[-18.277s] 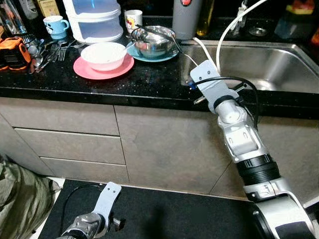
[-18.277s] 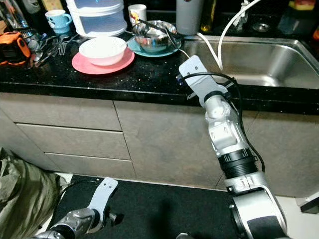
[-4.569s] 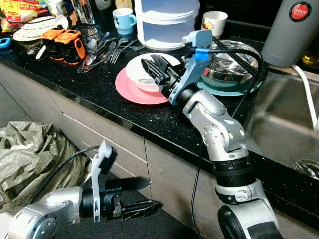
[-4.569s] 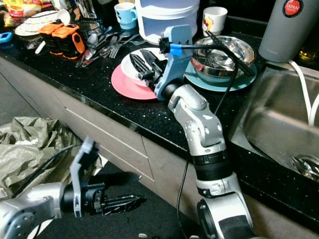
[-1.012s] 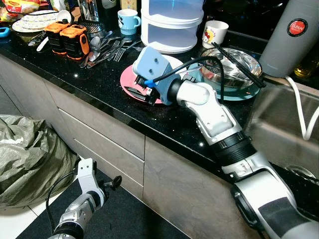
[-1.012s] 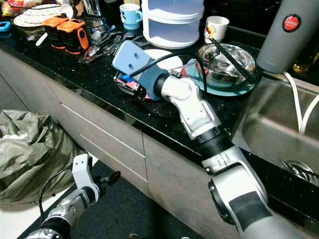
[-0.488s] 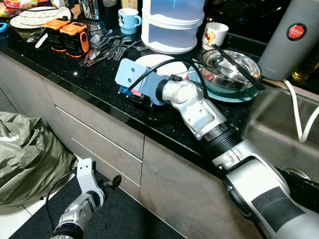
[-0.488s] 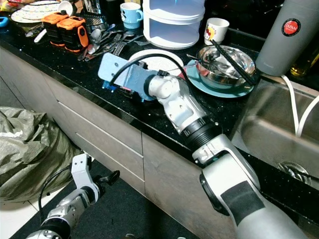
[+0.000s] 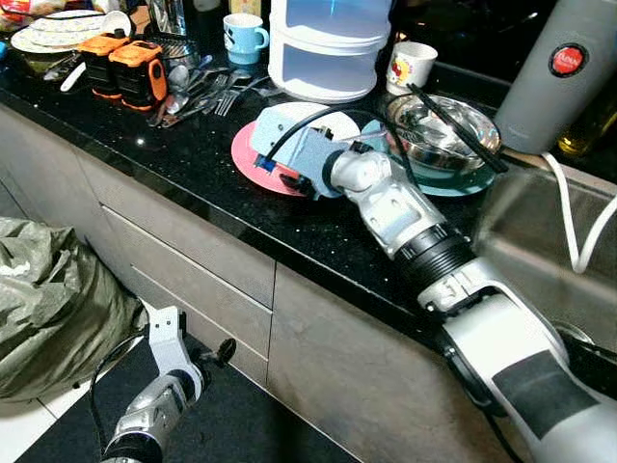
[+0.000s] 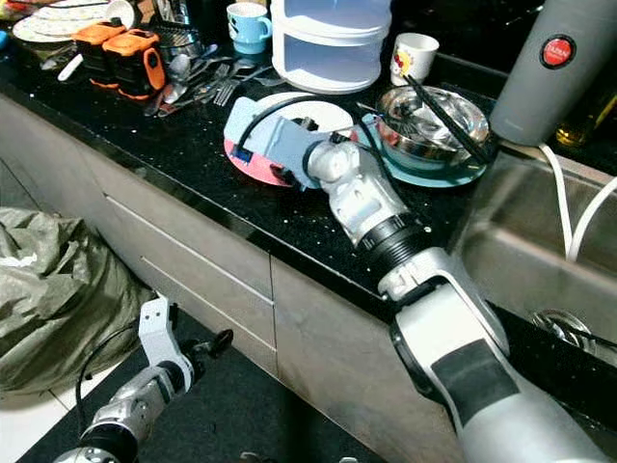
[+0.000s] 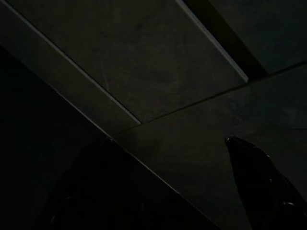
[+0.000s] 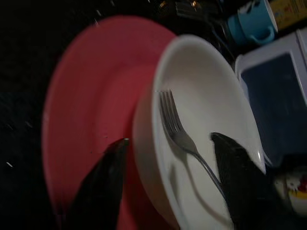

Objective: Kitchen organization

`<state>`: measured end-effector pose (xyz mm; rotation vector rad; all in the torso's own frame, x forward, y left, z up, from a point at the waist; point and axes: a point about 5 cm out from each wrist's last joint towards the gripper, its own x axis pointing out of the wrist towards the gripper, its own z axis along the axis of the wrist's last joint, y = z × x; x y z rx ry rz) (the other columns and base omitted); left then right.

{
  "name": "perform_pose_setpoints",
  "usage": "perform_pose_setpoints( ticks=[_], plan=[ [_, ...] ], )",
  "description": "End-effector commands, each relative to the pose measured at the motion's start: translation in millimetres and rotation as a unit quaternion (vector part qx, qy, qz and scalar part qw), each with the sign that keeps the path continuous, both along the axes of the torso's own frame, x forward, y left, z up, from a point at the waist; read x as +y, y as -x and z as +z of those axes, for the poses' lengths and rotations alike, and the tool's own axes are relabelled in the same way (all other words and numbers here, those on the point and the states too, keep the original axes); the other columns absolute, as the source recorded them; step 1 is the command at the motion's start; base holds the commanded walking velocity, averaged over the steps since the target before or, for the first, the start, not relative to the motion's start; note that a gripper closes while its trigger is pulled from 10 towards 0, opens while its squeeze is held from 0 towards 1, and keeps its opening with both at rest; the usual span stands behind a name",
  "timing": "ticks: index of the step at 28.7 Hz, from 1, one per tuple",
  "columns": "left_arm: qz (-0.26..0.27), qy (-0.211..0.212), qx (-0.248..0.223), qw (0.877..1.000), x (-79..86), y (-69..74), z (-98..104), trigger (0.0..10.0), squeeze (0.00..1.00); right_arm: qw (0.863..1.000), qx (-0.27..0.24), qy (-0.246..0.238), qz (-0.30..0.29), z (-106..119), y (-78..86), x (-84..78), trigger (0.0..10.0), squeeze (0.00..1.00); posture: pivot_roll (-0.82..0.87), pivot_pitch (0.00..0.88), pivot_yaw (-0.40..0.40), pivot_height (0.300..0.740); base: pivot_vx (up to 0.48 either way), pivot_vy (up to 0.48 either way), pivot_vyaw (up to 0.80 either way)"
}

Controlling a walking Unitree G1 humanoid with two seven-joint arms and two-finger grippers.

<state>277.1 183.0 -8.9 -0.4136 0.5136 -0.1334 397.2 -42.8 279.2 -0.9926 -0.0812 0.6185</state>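
**Right end effector straddles the white bowl's rim**

While the left arm hangs idle down by the cabinet fronts, we see our right end effector [image 12: 168, 187] reaching over the black desk [image 9: 183, 159] to the white bowl [image 12: 211, 124]. Its fingers [image 12: 103, 182] are spread apart, one outside the bowl's wall over the pink plate [image 12: 86, 105], the other inside the bowl, and we cannot tell whether they touch the wall yet. A fork [image 12: 180, 136] lies in the bowl, between the two fingers. The bowl sits on the pink plate, at the plate's 1 o'clock side from the head camera. At 3 o'clock of the bowl we spot a steel bowl [image 10: 424, 121] on a teal plate, and at 12 o'clock a stacked white container [image 9: 333, 43]. The left end effector [image 9: 207, 355] is low near the floor; whether it is open or closed we cannot tell.
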Motion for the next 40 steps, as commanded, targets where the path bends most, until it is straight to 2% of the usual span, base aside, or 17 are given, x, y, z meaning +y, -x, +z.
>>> perform_pose_setpoints(
  ticks=[1, 9, 18, 21, 25, 28, 29, 30, 34, 40],
  plan=[
    [-0.005, 0.004, 0.009, 1.000, -4.1, 5.9, -6, 10.0, 0.00, 1.000, -0.005, 0.006, -0.001, 7, 0.0, 0.3, 0.0, 0.00, 0.01, 0.139, -0.068, 0.740, 0.000, 0.000, 0.00],
    [-0.007, 0.004, 0.009, 1.000, -3.9, 5.8, -5, 10.0, 0.00, 1.000, -0.007, 0.024, 0.006, 9, 0.6, 0.5, 0.0, 0.00, 0.02, 0.138, -0.067, 0.740, 0.000, 0.000, 0.00],
    [-0.008, 0.003, 0.009, 1.000, -2.3, 5.3, -5, 10.0, 0.00, 0.998, -0.005, 0.039, 0.058, 11, 8.7, 8.1, 0.0, 0.00, 0.02, 0.135, -0.062, 0.740, 0.000, 0.000, 0.00],
    [-0.009, 0.003, 0.009, 1.000, -2.5, 5.2, -5, 10.0, 0.00, 0.992, 0.008, -0.013, 0.127, 16, 19.8, 21.7, 0.0, 0.00, 0.02, 0.134, -0.059, 0.740, 0.000, 0.000, 0.00],
    [-0.009, 0.003, 0.009, 1.000, -2.5, 5.2, -5, 10.0, 0.00, 0.985, 0.022, -0.051, 0.161, 20, 26.0, 28.1, 0.0, 0.00, 0.02, 0.135, -0.058, 0.740, 0.000, 0.000, 0.00],
    [-0.010, 0.003, 0.009, 1.000, -2.7, 5.4, -5, 10.0, 0.00, 0.968, 0.044, -0.110, 0.222, 28, 38.2, 38.8, 0.0, 0.00, 0.02, 0.134, -0.058, 0.740, 0.000, 0.000, 0.00],
    [-0.010, 0.003, 0.009, 1.000, -2.7, 5.4, -5, 10.0, 0.00, 0.968, 0.044, -0.110, 0.222, 28, 38.2, 38.8, 0.0, 0.00, 0.02, 0.134, -0.058, 0.740, 0.000, 0.000, 0.00],
    [-0.011, 0.004, 0.009, 1.000, -3.5, 5.4, -5, 10.0, 0.00, 0.959, 0.051, -0.135, 0.244, 29, 42.9, 43.4, 0.0, 0.00, 0.02, 0.133, -0.058, 0.740, 0.000, 0.000, 0.00],
    [-0.014, 0.006, 0.009, 1.000, -6.1, 5.3, -5, 10.0, 0.00, 0.954, 0.043, -0.146, 0.257, 26, 46.0, 49.3, 0.0, 0.00, 0.02, 0.133, -0.058, 0.740, 0.000, 0.000, 0.00],
    [-0.017, 0.008, 0.009, 1.000, -9.1, 6.1, -6, 10.0, 0.00, 0.944, 0.056, -0.195, 0.262, 18, 47.0, 57.3, 0.0, 0.00, 0.02, 0.135, -0.063, 0.740, 0.000, 0.000, 0.00]
  ],
)
